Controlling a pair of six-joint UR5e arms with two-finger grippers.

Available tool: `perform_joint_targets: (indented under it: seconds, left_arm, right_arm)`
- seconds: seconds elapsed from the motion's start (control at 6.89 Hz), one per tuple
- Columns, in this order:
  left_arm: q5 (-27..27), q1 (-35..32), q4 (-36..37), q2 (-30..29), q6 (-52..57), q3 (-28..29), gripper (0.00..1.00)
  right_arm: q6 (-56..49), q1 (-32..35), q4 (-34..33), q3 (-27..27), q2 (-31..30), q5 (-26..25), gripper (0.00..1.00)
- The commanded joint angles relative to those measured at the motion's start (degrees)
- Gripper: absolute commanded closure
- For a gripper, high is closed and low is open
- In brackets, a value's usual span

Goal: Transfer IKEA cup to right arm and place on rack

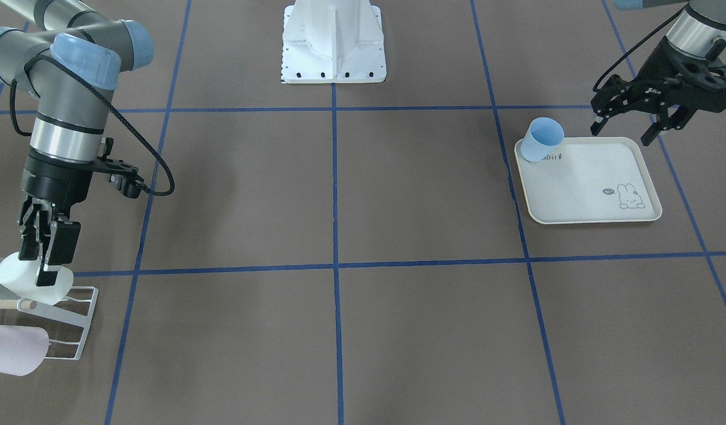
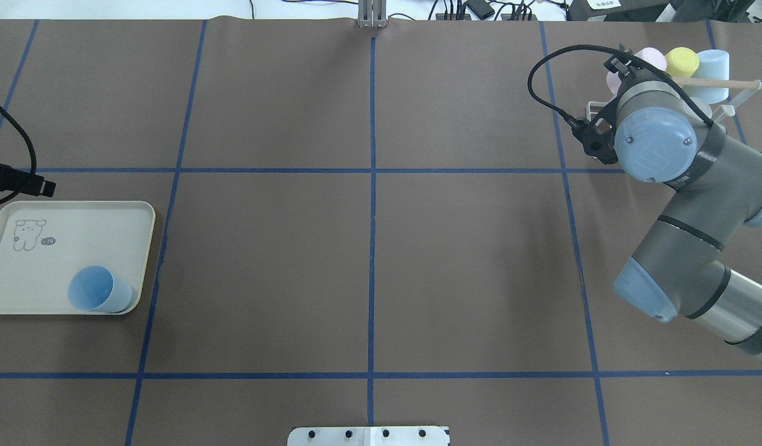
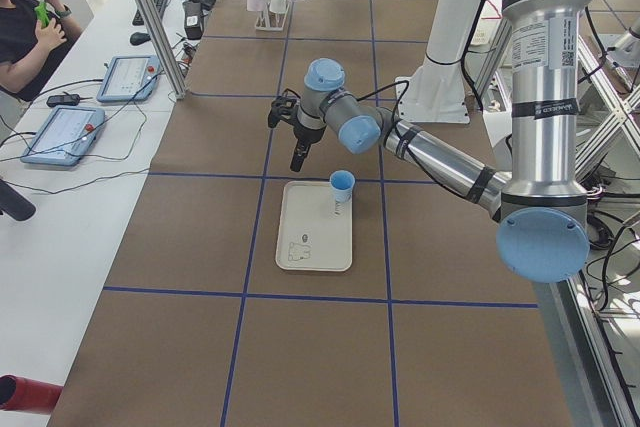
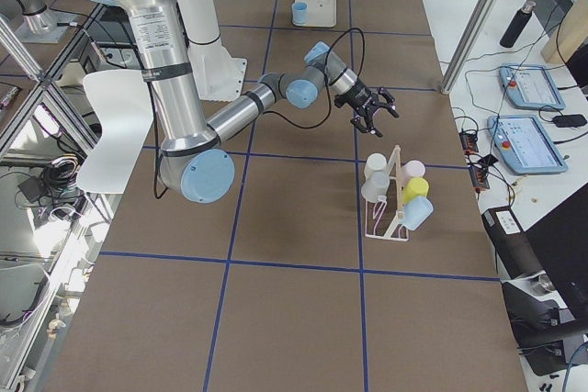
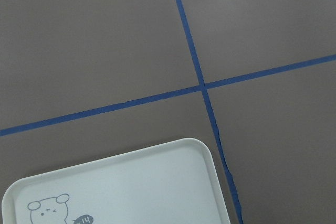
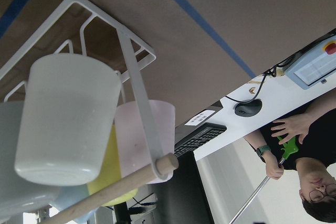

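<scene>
Table [image 1: 398, 195]: rack [image 6: 135, 87] holds five cups [image 6: 68, 114], tray [image 1: 587, 177] one; left pincer [image 1: 621, 134], right pincer [image 4: 375, 124] splayed.

Far out on the left of the brown table [image 2: 263, 266] lies a cream tray [image 2: 77, 248]. A blue cup [image 2: 99, 290] stands upright in its near right corner, with a rabbit drawing [image 2: 26, 234] at its far left. Blue tape lines [image 2: 372, 248] grid the table.

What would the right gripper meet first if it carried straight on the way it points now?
Most likely the white cup on the rack, just below the open right gripper. Depth is hard to judge.
</scene>
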Motion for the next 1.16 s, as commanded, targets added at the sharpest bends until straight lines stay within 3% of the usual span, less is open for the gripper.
perform_joint_targets:
  seconds: [0.0,0.29,0.44,0.73,1.02]
  left_arm:
    - [0.55,0.03,-3.9,2.51,-3.92,0.2,0.0]
    - [1.25,0.73,-12.51,6.48,-12.05,0.81,0.0]
    - [2.56,4.47,-16.89,9.79,-16.37,0.91,0.0]
    - [12.37,17.45,-19.84,10.7,-29.1,1.34,0.0]
    - [14.44,21.55,-19.84,10.97,-31.53,2.57,0.0]
  right_arm:
    - [18.43,-0.02,0.02,2.78,1.27,11.96,0.14]
    - [41.06,-0.37,0.28,5.17,1.62,22.34,0.12]
    - [58.68,-2.72,5.33,4.22,2.5,25.78,0.11]
    - [72.75,-3.98,9.42,4.12,3.38,29.22,0.06]
    - [79.59,-4.15,9.33,3.77,6.11,35.02,0.02]
